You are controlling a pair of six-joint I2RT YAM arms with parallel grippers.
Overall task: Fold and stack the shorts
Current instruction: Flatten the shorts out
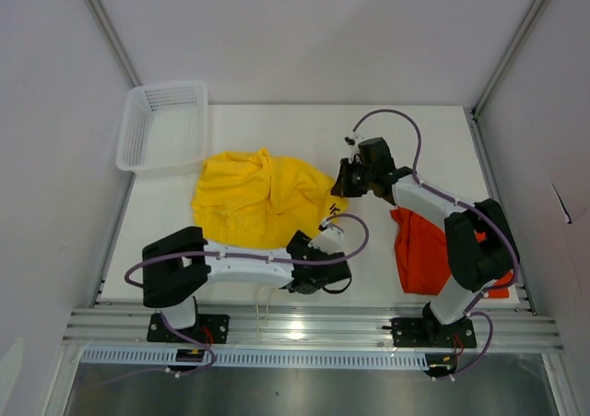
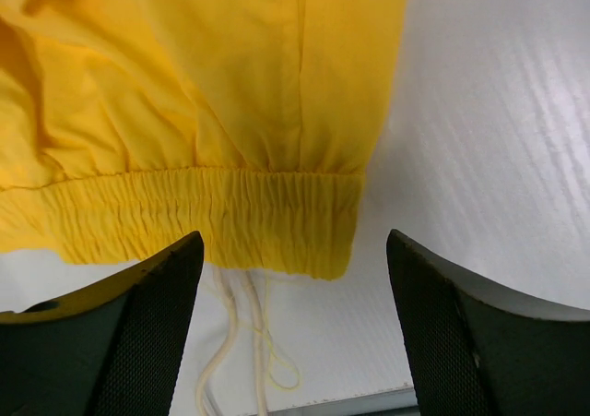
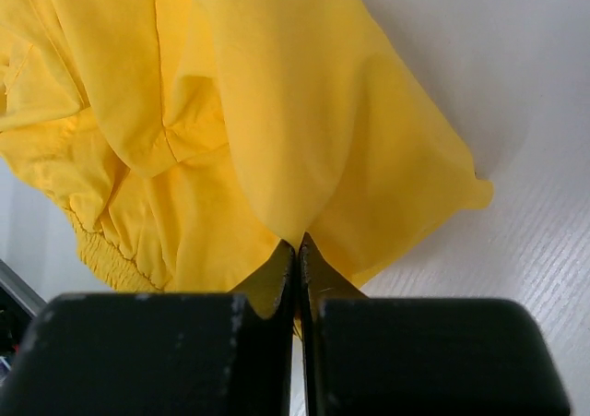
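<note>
Nearest the lens, my left gripper (image 2: 295, 241) stands wide apart and holds nothing. Its 2 fingers (image 2: 147, 333) frame the elastic waistband of the yellow shorts (image 1: 258, 199), with a white drawstring (image 2: 249, 342) trailing between them. Far left on the table (image 1: 277, 130) sits the white mesh basket (image 1: 166, 86). The yellow shorts lie crumpled mid-table. At their right edge my right gripper (image 3: 297, 245) is pinched tight on a fold of yellow cloth. The orange-red shorts (image 1: 419, 250) lie bunched at the right, beside my right arm.
</note>
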